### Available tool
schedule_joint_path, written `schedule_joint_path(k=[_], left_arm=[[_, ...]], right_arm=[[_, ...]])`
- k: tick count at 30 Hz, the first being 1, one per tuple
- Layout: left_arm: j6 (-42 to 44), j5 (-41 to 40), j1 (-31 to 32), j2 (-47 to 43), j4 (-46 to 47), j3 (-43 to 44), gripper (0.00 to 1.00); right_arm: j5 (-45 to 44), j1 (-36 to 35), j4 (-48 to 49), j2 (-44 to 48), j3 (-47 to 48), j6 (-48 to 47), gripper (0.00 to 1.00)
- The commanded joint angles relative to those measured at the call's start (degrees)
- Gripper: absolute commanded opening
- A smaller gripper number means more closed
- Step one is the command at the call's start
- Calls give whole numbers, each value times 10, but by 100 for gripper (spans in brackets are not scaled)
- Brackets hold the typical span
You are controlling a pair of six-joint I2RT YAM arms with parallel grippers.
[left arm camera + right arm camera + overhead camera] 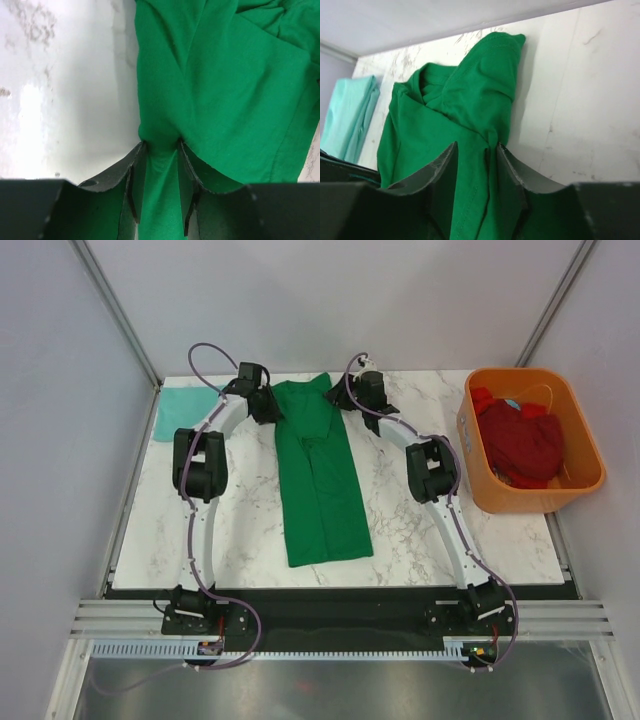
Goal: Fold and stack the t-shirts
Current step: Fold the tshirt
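A dark green t-shirt point(320, 475) is lying lengthwise across the middle of the marble table point(430, 530), narrowed into a long strip with its collar end towards the far edge. The left end effector point(161, 145) is part open over a fold of green cloth at the shirt's far left side, and the right end effector point(477, 146) is part open at the far right side. A pale teal t-shirt point(185, 410) is lying flat at the table's far left corner. Dark red t-shirts point(520, 445), possibly more than one, are lying bunched inside the orange tub point(585, 480) at the right.

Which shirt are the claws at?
The green shirt: left gripper and right gripper are both part open at it. The teal shirt lies untouched far left; red shirts sit in the tub.
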State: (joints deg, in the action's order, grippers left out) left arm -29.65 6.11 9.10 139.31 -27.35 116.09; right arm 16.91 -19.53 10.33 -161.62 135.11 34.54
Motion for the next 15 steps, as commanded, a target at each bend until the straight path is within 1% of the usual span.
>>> schedule_joint_path(k=[1, 4, 6, 7, 9, 11, 12, 13, 14, 15], left_arm=[[32, 10, -3, 33, 0, 31, 39], [44, 10, -3, 35, -1, 33, 42], [56, 20, -5, 27, -3, 25, 46], [56, 22, -6, 9, -2, 8, 47], [59, 37, -6, -15, -3, -7, 48], [71, 57, -6, -57, -3, -34, 50], [76, 82, -6, -72, -18, -44, 52], [77, 84, -7, -98, -38, -51, 52], [79, 72, -8, -112, -62, -54, 53], [81, 65, -8, -128, -86, -82, 53]], right_arm=[[-43, 12, 73, -12, 15, 75, 42], [-78, 23, 73, -20, 15, 108, 36], [-84, 30, 65, -14, 6, 112, 36], [-83, 31, 63, -9, -1, 108, 40], [-85, 36, 49, 17, -29, 87, 43], [-82, 40, 23, 52, -61, 63, 47], [-78, 42, 9, 66, -71, 58, 50], [-60, 44, -3, 81, -85, 53, 51], [-52, 46, -22, 118, -125, 44, 54], [-46, 47, -35, 140, -149, 38, 55]])
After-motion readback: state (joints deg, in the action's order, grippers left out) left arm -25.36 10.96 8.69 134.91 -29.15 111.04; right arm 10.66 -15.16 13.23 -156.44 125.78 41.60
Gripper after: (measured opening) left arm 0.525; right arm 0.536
